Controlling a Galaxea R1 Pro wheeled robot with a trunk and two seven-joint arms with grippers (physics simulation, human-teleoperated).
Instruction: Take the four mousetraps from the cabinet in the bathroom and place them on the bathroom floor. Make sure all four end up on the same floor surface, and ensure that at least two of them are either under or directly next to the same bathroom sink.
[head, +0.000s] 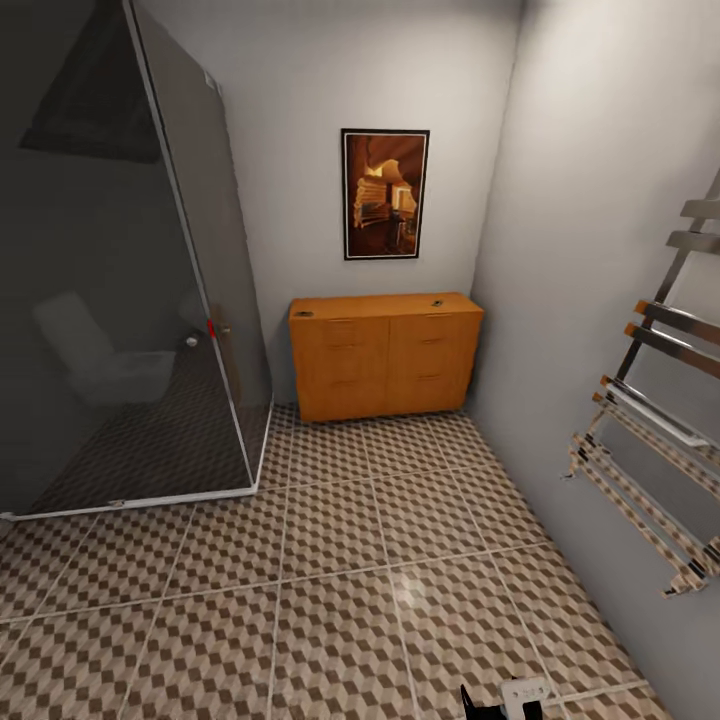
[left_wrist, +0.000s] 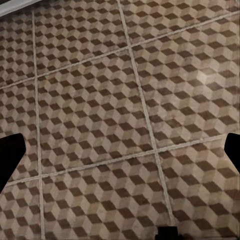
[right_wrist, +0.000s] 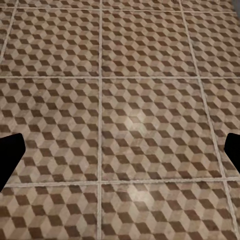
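Note:
The orange-brown cabinet stands against the far wall, its drawers shut. Two mousetraps lie on its top, one near the left end and one near the right end; both are too small for detail. The cube-patterned bathroom floor stretches between me and the cabinet. My left gripper hangs open over bare tiles, its dark fingertips wide apart. My right gripper is likewise open over the tiles, with nothing between its fingertips. The bathroom sink is out of view.
A dark glass shower enclosure fills the left side, with its corner post reaching the floor. A chrome towel rack juts from the right wall. A framed picture hangs above the cabinet. A part of my right arm shows at the bottom edge.

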